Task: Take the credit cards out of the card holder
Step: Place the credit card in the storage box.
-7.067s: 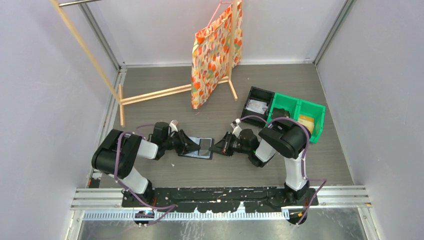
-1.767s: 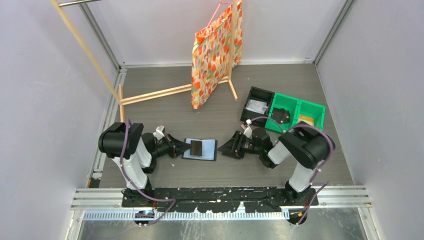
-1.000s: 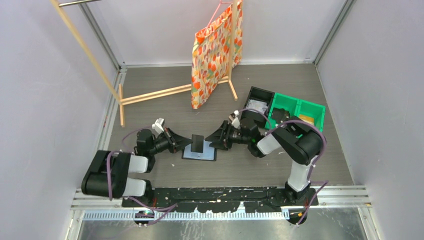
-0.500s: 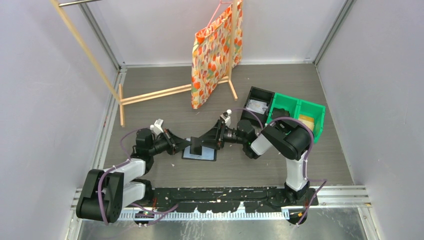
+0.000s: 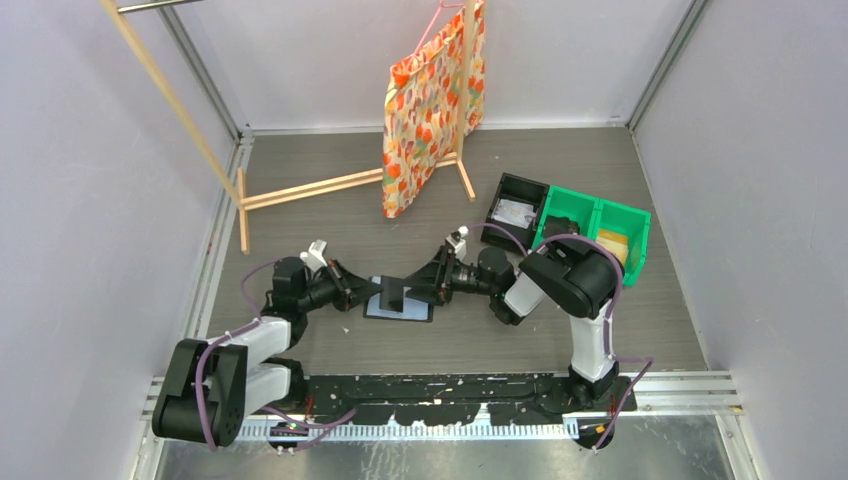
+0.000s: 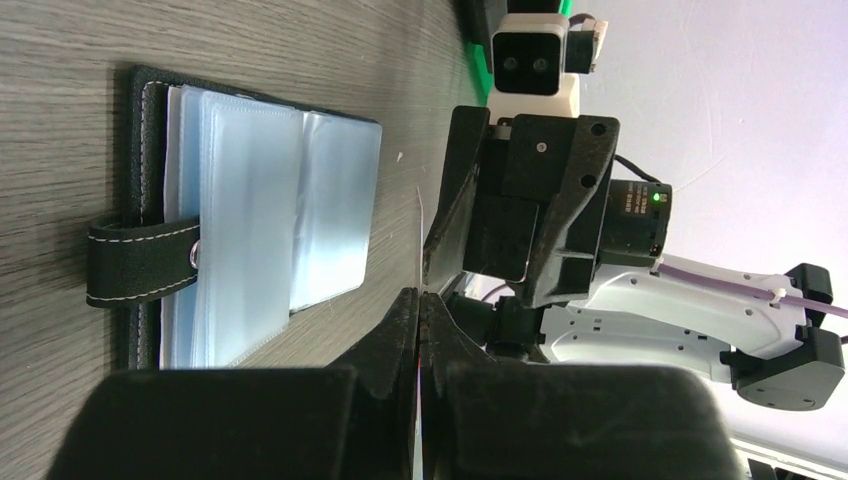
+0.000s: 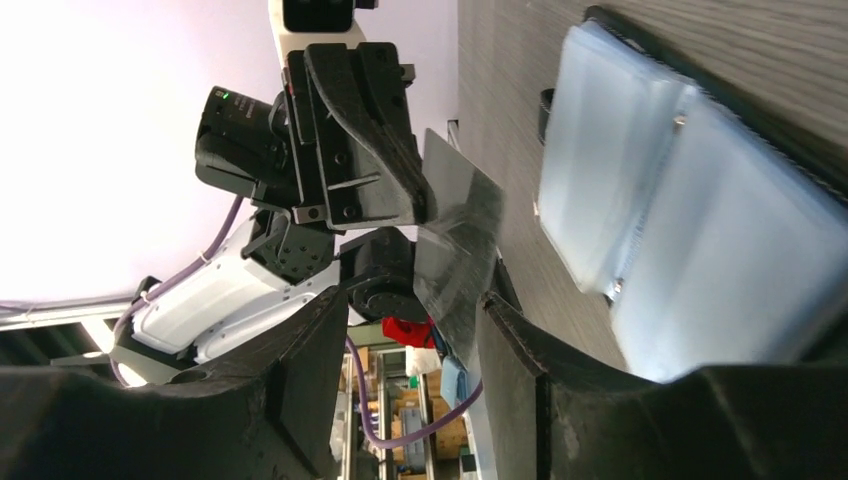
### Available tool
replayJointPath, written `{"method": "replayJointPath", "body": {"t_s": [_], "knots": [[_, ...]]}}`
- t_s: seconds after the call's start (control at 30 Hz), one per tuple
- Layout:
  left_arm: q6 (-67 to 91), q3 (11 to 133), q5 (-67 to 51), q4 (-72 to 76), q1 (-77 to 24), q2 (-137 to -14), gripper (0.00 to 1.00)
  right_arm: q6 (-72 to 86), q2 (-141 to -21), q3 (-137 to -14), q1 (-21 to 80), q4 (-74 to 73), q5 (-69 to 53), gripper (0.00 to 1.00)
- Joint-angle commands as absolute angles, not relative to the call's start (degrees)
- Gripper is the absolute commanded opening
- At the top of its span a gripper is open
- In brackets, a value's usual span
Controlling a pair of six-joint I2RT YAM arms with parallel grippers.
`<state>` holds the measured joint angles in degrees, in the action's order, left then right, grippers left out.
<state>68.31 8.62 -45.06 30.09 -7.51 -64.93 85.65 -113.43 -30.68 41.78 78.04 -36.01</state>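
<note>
Surface: dark grey wood-grain table (image 5: 330, 215), pale lilac walls (image 5: 330, 60) around | black bifold card holder (image 6: 250, 220) lay open on it, between both arms | left gripper (image 6: 418, 300) pinched thin grey credit card (image 7: 460, 230) above holder | right gripper (image 5: 415, 290) stood spread around card's far edge.

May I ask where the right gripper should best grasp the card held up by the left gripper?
Probably its free edge, opposite the left gripper's pinch, coming from the right. The card is held clear above the open card holder, both flat faces exposed to the right gripper's open jaws.
</note>
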Motion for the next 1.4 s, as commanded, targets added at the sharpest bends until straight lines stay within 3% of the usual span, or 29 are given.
{"method": "replayJointPath", "body": {"t_s": [0.0, 0.67, 0.77, 0.93, 1.07, 1.13, 1.17, 1.23, 1.27, 1.37], "knots": [[67.25, 11.18, -45.18, 29.39, -7.73, -63.28, 0.01, 83.71, -110.69, -27.75, 39.98, 81.19, -33.96, 0.55], [66.97, 11.52, -45.18, 28.0, -7.73, -62.61, 0.01, 85.74, -115.48, -35.22, 44.83, 82.09, -36.2, 0.46], [66.89, 11.51, -45.09, 27.91, -7.73, -62.43, 0.0, 85.59, -115.43, -35.09, 44.83, 82.09, -35.72, 0.37], [66.82, 11.43, -45.22, 27.91, -7.73, -62.23, 0.01, 85.56, -115.14, -34.64, 44.84, 81.85, -35.04, 0.03], [66.6, 11.53, -45.19, 27.02, -7.73, -61.75, 0.01, 84.84, -113.35, -33.7, 44.49, 79.93, -34.43, 0.01], [65.38, 12.44, -44.7, 23.9, -7.73, -61.39, 0.0, 83.01, -110.34, -32.65, 43.74, 76.5, -34.1, 0.01], [64.37, 13.78, -44.16, 19.68, -7.73, -61.09, 0.13, 80.55, -108.25, -32.09, 42.84, 71.83, -33.9, 0.01], [62.17, 15.32, -42.75, 14.99, -7.78, -60.12, 0.28, 75.78, -101.7, -31.32, 41.31, 60.12, -33.31, 0.01], [61.77, 16.04, -42.3, 13.1, -7.74, -59.36, 0.36, 69.94, -96.33, -31.57, 40.6, 50.71, -32.37, 0.01], [59.89, 18.22, -40.62, 7.73, -7.74, -57.06, 0.41, 50.34, -81.92, -37.49, 40.27, 11.84, -21.63, 0.01]]}}
